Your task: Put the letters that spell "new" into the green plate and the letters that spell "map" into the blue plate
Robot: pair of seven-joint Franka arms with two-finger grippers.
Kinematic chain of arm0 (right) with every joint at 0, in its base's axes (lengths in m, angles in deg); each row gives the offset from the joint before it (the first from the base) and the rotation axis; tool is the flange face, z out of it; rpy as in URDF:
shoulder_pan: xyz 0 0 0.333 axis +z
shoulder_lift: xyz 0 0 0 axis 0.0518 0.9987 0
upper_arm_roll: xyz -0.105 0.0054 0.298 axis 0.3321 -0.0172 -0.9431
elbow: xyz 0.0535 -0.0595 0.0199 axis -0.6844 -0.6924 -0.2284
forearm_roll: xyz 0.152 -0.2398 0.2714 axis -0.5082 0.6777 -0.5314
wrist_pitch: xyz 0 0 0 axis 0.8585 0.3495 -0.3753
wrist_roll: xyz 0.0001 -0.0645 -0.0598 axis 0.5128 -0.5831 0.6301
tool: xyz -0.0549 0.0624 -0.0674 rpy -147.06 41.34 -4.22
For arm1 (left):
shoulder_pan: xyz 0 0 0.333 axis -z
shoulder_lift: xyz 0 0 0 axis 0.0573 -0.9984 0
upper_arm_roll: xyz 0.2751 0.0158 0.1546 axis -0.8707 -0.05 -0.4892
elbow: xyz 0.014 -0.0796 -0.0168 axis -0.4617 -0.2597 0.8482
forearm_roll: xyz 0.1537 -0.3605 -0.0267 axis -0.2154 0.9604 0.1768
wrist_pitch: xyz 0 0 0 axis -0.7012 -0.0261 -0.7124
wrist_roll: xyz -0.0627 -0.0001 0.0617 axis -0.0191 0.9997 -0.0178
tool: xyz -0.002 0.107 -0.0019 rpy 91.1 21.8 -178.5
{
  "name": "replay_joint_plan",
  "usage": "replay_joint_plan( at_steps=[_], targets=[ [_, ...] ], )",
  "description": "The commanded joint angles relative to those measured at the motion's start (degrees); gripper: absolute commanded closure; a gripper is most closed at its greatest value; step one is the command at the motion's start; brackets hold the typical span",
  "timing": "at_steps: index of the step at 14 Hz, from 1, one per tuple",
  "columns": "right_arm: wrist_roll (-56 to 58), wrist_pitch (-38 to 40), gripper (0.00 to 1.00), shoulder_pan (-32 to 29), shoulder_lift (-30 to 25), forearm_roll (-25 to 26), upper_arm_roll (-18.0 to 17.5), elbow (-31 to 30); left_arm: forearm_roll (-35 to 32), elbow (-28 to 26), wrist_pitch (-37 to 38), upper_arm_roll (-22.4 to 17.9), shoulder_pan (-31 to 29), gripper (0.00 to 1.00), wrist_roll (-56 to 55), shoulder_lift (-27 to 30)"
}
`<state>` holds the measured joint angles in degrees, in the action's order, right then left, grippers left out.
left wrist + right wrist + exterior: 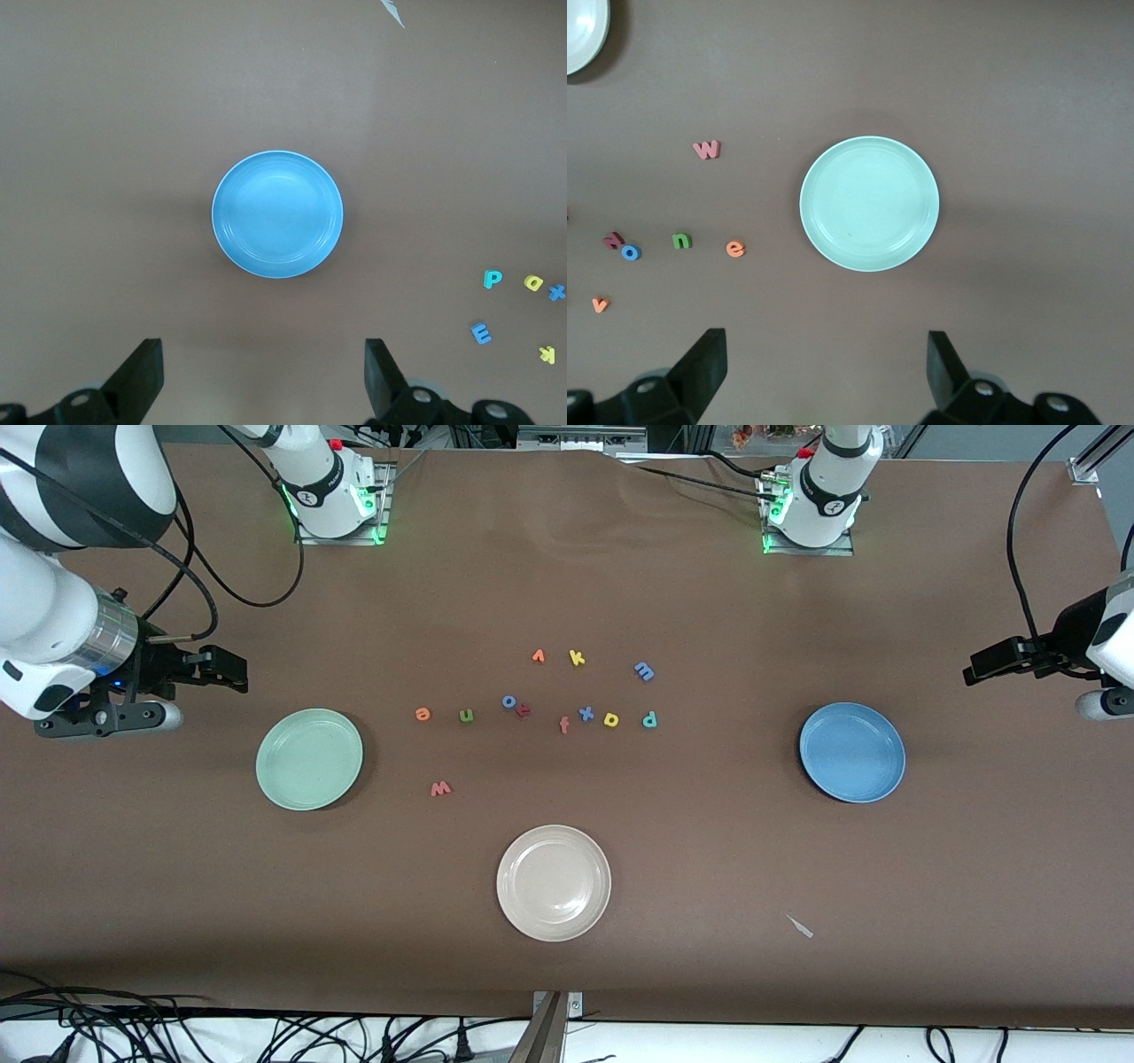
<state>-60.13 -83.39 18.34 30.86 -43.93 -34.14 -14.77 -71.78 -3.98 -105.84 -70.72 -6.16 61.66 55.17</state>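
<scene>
Nothing sorted yet: both claws, left claw & right claw, gape empty; start w/ orange foam "e", pinch low, centred.

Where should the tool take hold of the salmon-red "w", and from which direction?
Judging by its pose, come straight down from above: the salmon-red "w" lies flat on the table, alone, nearer the front camera than the other letters. Close the open right tool across the letter's narrower span, on its outer edges.
</scene>
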Motion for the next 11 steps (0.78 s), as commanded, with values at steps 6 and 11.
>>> replay_joint_plan(
  at_steps=[6,11],
  targets=[
    [0.6,0.2,0.00,-0.1,-2.1,-0.8,-0.2,-1.2,0.6,0.1,-0.1,0.0,-0.1,0.00,1.4,0.3],
    [0.6,0.1,0.00,-0.1,-2.4,-0.9,-0.2,-1.4,0.6,0.1,-0.1,0.1,-0.1,0.00,1.4,0.3]
  ],
)
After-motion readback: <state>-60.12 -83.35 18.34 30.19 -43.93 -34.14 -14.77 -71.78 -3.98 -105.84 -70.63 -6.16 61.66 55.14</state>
